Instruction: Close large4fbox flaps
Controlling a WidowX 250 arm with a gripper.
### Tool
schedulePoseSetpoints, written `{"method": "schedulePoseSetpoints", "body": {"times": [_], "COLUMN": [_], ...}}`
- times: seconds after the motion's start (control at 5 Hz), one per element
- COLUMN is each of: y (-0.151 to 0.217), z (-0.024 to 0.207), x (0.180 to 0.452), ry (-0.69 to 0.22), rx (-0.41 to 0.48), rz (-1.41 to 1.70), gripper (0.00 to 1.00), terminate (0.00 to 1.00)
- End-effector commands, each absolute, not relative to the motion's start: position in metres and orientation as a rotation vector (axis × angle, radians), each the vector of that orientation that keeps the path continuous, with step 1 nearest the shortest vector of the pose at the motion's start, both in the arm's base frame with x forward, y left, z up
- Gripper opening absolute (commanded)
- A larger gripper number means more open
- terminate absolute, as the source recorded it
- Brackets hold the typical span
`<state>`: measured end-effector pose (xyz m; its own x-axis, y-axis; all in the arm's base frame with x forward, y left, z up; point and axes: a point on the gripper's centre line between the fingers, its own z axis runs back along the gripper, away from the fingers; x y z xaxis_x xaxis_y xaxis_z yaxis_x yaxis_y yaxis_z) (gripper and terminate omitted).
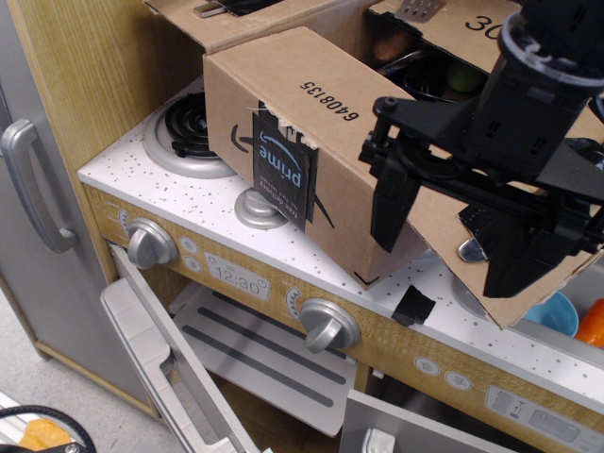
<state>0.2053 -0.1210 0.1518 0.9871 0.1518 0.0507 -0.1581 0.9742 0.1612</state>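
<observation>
The large4fbox [283, 104] stands on a toy stove top, its side printed "6408135" and carrying a black prime tape strip [283, 168]. Its flaps are open. One flap [247, 21] stands out at the back left, one printed "30" [472, 28] is at the back right, and one [444, 212] hangs outward over the box's near right side. My black gripper [444, 264] is open at the right, fingers pointing down. Its left finger [390, 208] is in front of the box's corner and its right finger [517, 264] lies over the hanging flap. Dark and green items show inside the box.
The white speckled stove top [179, 193] has a silver burner [189, 132] left of the box. Silver knobs [151, 243] [328, 326] and a clock panel [231, 278] line the front. The oven door [170, 368] hangs open. A blue bowl [557, 311] sits at the right.
</observation>
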Motion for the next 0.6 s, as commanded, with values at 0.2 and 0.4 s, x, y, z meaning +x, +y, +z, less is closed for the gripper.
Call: {"method": "schedulePoseSetpoints", "body": {"times": [0.2,0.4], "y": [-0.143,-0.161], "z": [0.131,0.110], "x": [0.202,0.202], "ry": [-0.118,-0.195], "rx": [0.121,0.049], "rz": [0.196,0.228], "gripper": [1.00,1.00], "terminate": [0.00,0.00]}}
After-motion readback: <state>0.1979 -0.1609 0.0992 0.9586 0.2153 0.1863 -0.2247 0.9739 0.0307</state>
